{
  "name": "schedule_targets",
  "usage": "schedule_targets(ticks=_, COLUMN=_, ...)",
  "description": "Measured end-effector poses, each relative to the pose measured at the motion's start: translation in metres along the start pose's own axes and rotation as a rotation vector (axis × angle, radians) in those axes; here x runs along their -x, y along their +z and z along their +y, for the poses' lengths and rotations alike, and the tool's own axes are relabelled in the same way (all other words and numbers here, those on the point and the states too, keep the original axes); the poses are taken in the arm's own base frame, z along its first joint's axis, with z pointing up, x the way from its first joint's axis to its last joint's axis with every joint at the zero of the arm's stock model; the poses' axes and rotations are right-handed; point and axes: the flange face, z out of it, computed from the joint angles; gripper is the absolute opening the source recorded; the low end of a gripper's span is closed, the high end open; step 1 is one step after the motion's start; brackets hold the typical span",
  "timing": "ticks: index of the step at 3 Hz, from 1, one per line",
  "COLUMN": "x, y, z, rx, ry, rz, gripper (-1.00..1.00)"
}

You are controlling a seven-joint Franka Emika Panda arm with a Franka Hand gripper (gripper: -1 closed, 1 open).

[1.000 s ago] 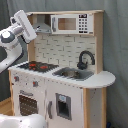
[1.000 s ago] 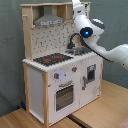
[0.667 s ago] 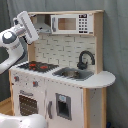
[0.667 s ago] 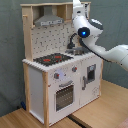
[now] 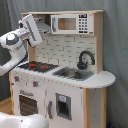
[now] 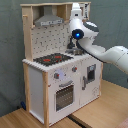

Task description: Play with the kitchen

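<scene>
The kitchen (image 5: 65,95) is a tall white and light-wood toy. It has a red-ringed hob (image 5: 37,65), a sink (image 5: 74,74), a black faucet (image 5: 85,59), a microwave (image 5: 70,23) and an oven door (image 5: 27,102). In the second exterior view I see the kitchen (image 6: 45,92) from its hob end, with the hood (image 6: 50,20), hob (image 6: 52,59), knobs (image 6: 59,76) and oven door (image 6: 64,95). My gripper (image 5: 39,27) is held high at the kitchen's upper left, beside the hood. In the second exterior view the gripper (image 6: 76,8) is up at the top shelf, and the arm hides most of the faucet.
A dark grey curtain (image 5: 115,50) hangs behind the kitchen. The toy stands on a light wooden surface (image 6: 100,116). A white rounded robot part (image 5: 20,120) fills the bottom left corner of the first exterior view. My arm (image 6: 107,52) reaches in from the second exterior view's right.
The arm has moved slightly closer to the kitchen's upper part, with the gripper a little lower near the hood. Nothing on the kitchen has moved.
</scene>
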Motion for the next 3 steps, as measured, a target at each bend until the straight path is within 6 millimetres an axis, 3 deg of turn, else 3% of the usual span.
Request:
schedule_targets(ticks=2, x=-0.011, y=0.022, z=-0.017, rx=0.005, ry=0.060, rz=-0.056, gripper=1.00)
schedule_targets(ticks=3, x=-0.010, y=0.023, z=-0.017, rx=0.005, ry=0.061, rz=-0.058, gripper=-1.00)
